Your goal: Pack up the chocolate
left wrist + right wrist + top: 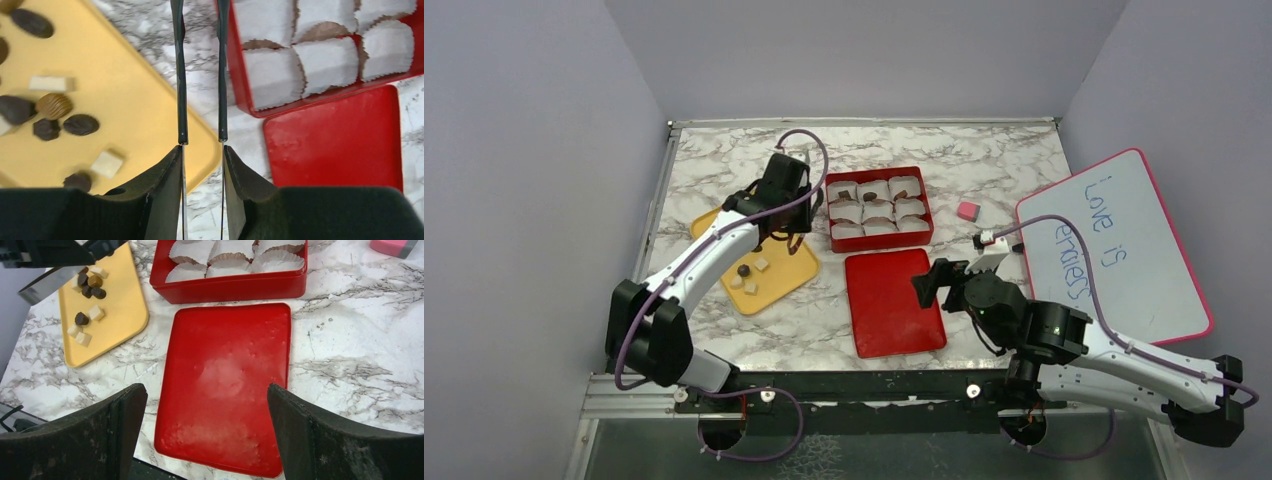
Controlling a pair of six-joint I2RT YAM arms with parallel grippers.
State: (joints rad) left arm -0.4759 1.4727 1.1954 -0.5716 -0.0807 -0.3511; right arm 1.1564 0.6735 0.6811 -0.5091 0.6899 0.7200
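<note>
Marbled counter, plain grey walls. Chocolate: small dark rounds and pale cubes, lying loose on yellow tray, just left of red box of paper cups. Judged light, stiff, smooth and easily marked; best pinched gently across the sides. Left hand narrow, clamped on tweezers over the gap between tray and box; tips out of sight, load unknown. Right hand wide, empty, above red lid.
</note>
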